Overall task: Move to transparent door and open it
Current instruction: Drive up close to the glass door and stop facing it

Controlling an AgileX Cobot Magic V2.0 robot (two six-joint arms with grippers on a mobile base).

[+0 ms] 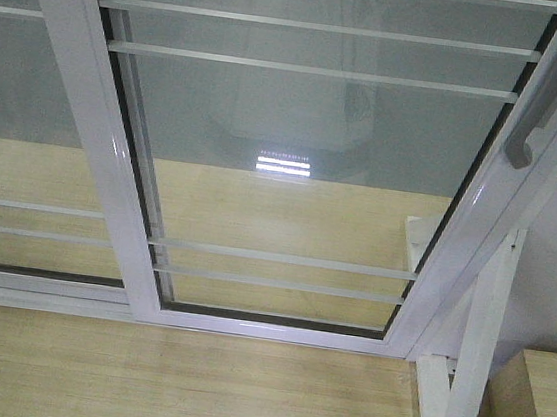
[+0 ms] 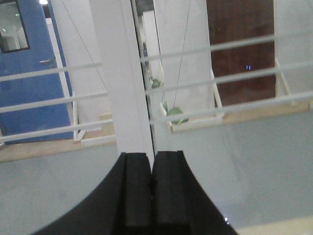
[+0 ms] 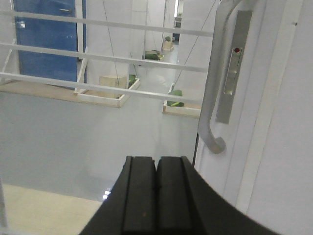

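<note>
Fingers (image 2: pixel 138 191) of the left gripper (image 2: pixel 151 191) and right gripper (image 3: pixel 156 196) seem pressed together, holding nothing; the transparent door's (image 1: pixel 308 121) grey pull handle (image 3: pixel 208 98) stands right.

Front view downward; wrist views near transparent door (image 1: pixel 299 120)

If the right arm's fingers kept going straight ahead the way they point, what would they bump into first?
Probably the glass of the transparent door, just left of its grey handle. The right gripper, shut, points at the pane rather than the handle; depth is unclear.
</note>
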